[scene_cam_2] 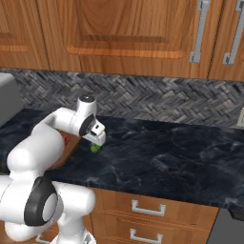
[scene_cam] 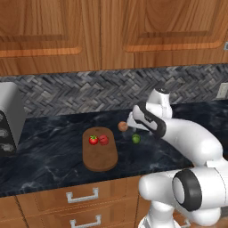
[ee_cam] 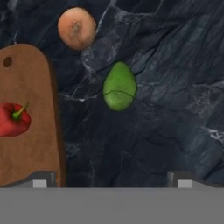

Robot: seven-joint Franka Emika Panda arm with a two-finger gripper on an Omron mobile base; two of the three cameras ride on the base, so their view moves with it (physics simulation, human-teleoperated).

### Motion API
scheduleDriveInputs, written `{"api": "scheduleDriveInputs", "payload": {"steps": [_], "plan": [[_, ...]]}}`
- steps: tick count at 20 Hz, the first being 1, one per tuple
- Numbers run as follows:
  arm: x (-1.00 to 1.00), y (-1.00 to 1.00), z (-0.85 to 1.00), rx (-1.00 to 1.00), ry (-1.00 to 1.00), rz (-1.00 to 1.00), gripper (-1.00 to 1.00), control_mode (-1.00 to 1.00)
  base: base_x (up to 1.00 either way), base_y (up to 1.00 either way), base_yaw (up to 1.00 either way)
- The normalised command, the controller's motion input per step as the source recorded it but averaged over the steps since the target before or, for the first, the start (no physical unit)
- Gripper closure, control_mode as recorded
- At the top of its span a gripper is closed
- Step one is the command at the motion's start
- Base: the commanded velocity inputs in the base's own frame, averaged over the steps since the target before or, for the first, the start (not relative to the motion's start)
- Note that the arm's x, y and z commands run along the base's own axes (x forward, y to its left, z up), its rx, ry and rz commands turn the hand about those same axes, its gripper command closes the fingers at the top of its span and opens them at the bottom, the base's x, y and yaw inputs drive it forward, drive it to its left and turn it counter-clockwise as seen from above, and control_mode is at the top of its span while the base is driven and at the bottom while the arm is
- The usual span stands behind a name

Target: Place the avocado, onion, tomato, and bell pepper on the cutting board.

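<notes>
I can read no writing or label anywhere; around the work I see a dark marbled counter [scene_cam: 53, 156], a herringbone backsplash [scene_cam: 89, 91], wooden cabinets [scene_cam: 49, 31], drawers [scene_cam: 80, 196] below and a grey appliance [scene_cam: 9, 120] at the far left. My gripper [ee_cam: 112, 183] hangs with its jaws spread wide and empty above the avocado [ee_cam: 119, 85], which lies on the counter right of the board [scene_cam: 100, 149], with the onion [scene_cam: 123, 126] beyond it near the board's far right corner. The tomato [scene_cam: 93, 140] and the pepper [scene_cam: 103, 140] lie side by side on the board's far half, and my own arm [scene_cam_2: 71, 124] hides most of the board in the right base view.

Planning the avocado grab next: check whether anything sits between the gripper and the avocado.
Nothing visible does. The open gripper hangs above the avocado, bare counter around it. The onion and cutting board lie off to the side.
</notes>
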Motion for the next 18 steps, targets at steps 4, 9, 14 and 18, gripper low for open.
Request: {"api": "scheduleDriveInputs", "payload": {"steps": [4,9,14,18], "plan": [[0.31,0.00,-0.30,-0.03,0.12,0.00,-1.00,-1.00,0.00,0.00,0.00],[0.26,0.00,-0.17,-0.01,0.09,0.00,-1.00,-1.00,0.00,0.00,0.00],[0.20,0.00,-0.23,-0.03,0.08,0.01,-1.00,-1.00,0.00,0.00,0.00],[0.19,0.00,-0.20,-0.04,0.05,0.03,-1.00,-1.00,0.00,0.00,0.00]]}}
